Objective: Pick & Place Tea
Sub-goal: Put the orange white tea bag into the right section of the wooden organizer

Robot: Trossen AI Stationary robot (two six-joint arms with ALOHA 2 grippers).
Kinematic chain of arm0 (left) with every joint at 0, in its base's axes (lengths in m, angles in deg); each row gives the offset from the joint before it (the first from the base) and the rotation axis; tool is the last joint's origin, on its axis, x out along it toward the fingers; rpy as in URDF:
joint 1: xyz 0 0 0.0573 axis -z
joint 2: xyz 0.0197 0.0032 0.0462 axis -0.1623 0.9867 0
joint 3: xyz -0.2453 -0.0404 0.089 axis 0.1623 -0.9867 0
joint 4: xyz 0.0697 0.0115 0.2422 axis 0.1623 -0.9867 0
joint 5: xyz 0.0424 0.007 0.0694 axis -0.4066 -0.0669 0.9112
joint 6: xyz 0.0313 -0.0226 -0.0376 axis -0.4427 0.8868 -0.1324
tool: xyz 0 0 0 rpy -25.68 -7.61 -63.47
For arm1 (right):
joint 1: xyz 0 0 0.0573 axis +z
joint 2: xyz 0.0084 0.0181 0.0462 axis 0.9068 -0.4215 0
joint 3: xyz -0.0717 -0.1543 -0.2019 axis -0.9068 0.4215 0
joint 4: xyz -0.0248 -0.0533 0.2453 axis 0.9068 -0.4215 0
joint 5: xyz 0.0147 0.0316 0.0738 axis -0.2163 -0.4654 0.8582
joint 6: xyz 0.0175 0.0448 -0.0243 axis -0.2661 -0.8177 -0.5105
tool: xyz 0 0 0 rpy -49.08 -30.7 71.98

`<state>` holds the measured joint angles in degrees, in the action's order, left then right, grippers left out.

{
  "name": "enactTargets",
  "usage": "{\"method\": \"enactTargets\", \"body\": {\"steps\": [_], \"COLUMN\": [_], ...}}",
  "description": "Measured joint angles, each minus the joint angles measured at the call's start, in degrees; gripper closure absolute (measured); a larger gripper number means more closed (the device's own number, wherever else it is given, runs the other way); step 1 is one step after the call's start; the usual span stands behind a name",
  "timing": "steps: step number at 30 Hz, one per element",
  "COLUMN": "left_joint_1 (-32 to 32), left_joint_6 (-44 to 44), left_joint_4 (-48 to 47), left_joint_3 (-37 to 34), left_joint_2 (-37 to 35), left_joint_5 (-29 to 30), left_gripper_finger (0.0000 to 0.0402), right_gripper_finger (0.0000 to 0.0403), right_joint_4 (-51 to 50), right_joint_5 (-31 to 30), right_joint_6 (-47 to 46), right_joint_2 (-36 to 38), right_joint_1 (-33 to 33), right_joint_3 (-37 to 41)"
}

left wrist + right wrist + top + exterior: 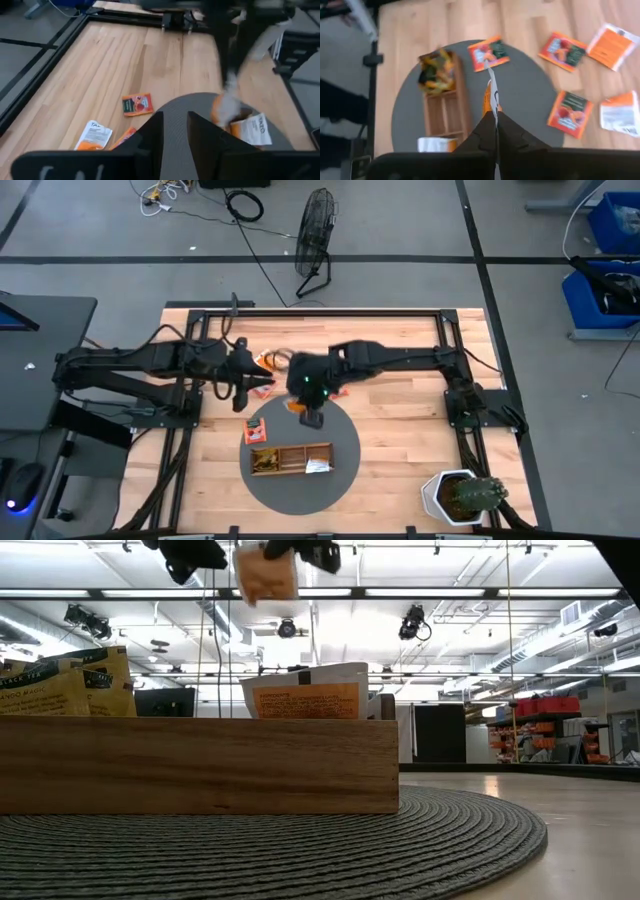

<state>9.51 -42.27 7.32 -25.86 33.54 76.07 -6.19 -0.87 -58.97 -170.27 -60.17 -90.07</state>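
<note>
My right gripper (312,418) hangs above the far part of the grey round mat (340,480), shut on an orange tea sachet (265,575). The wooden tray (290,460) sits on that mat, with yellow sachets (436,72) at one end and a white and orange one (310,695) at the other. One sachet (489,53) lies flat on the mat. Several more lie on the wood beyond it, among them a red-orange one (137,105) and a white one (93,135). My left gripper (175,137) is open, above the table near those loose sachets, touching nothing. My right gripper pinches the orange sachet by its upper edge (493,107) between the two fingers, coming from above and pointing down. The sachet hangs below the fingers, edge-on in the wrist view, lifted clear of the mat and tray.
A potted cactus (465,495) stands at the table's near right corner. Black frame rails (320,310) run along the far and side edges. Bare wood lies to the right of the mat. A floor fan (318,235) stands beyond the table.
</note>
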Motion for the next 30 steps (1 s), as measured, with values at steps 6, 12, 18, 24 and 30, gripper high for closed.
{"method": "enactTargets", "body": {"steps": [6, 12, 18, 24, 30], "left_joint_1": [0.02, 0.02, 0.02, 0.02, 0.06], "left_joint_6": [0.64, 2.39, 3.48, 6.18, 6.71], "left_joint_4": [0.02, -1.18, -1.75, -1.63, -1.06], "left_joint_3": [0.05, 0.04, 0.02, 0.02, 0.02], "left_joint_2": [-2.12, -2.42, -2.43, -2.41, -2.43], "left_joint_5": [0.0, -1.12, -3.36, -6.13, -8.13], "left_gripper_finger": [0.0309, 0.0312, 0.0312, 0.0312, 0.0312], "right_gripper_finger": [0.0403, 0.0403, 0.0403, 0.0403, 0.0403], "right_joint_4": [0.68, 7.9, 14.0, 26.01, 32.73], "right_joint_5": [-1.6, -4.06, -8.2, -11.36, -13.68], "right_joint_6": [0.44, -2.28, -4.87, -8.79, -10.2], "right_joint_2": [0.19, 1.0, 3.13, 6.72, 10.08], "right_joint_1": [4.05, 7.82, 11.38, 13.71, 15.74], "right_joint_3": [6.12, 12.9, 19.82, 30.34, 39.84]}}
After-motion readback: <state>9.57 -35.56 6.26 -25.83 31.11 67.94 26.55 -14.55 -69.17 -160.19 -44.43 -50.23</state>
